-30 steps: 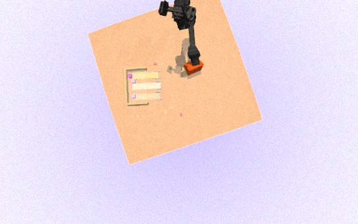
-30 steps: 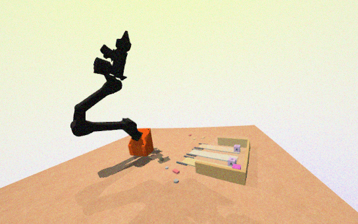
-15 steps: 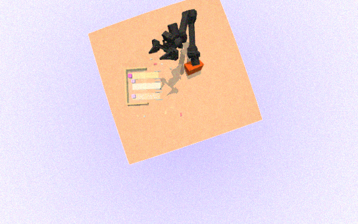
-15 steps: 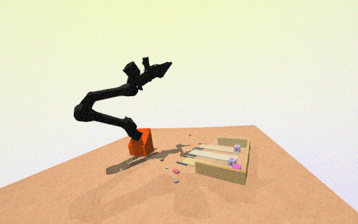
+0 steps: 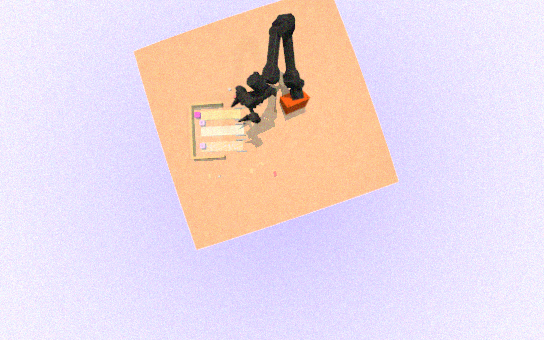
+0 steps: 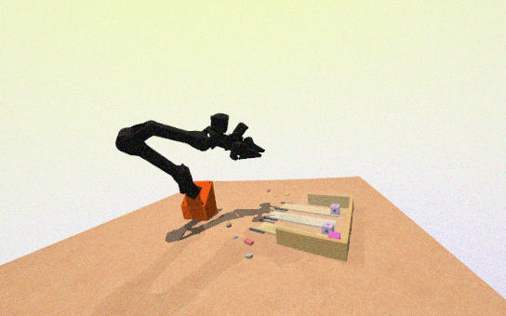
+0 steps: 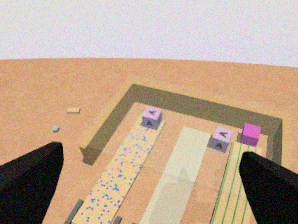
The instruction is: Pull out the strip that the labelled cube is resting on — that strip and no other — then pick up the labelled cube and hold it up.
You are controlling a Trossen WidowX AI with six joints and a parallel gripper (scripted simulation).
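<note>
A lilac cube marked A (image 5: 202, 146) (image 6: 335, 209) (image 7: 152, 117) sits on the far end of the blue-speckled strip (image 5: 225, 146) (image 6: 304, 209) (image 7: 112, 185). A second lilac cube marked A (image 5: 202, 123) (image 6: 327, 228) (image 7: 221, 139) stands between the plain pale strip (image 5: 222, 130) (image 6: 302, 219) (image 7: 177, 175) and the green-striped strip (image 5: 220, 114) (image 6: 269, 228) (image 7: 229, 175). A magenta cube (image 5: 197, 115) (image 6: 334, 235) (image 7: 251, 134) is at the striped strip's far end. My gripper (image 5: 236, 113) (image 6: 262, 152) (image 7: 154, 157) is open and empty, high above the strips' near ends.
A low three-sided wall (image 5: 193, 132) (image 6: 312, 243) (image 7: 200, 107) surrounds the cubes and the strips' far parts, open toward the arm. Small scraps lie outside it, including a red one (image 6: 248, 242) and a grey one (image 6: 249, 256). The orange arm base (image 5: 295, 103) (image 6: 200, 206) stands behind.
</note>
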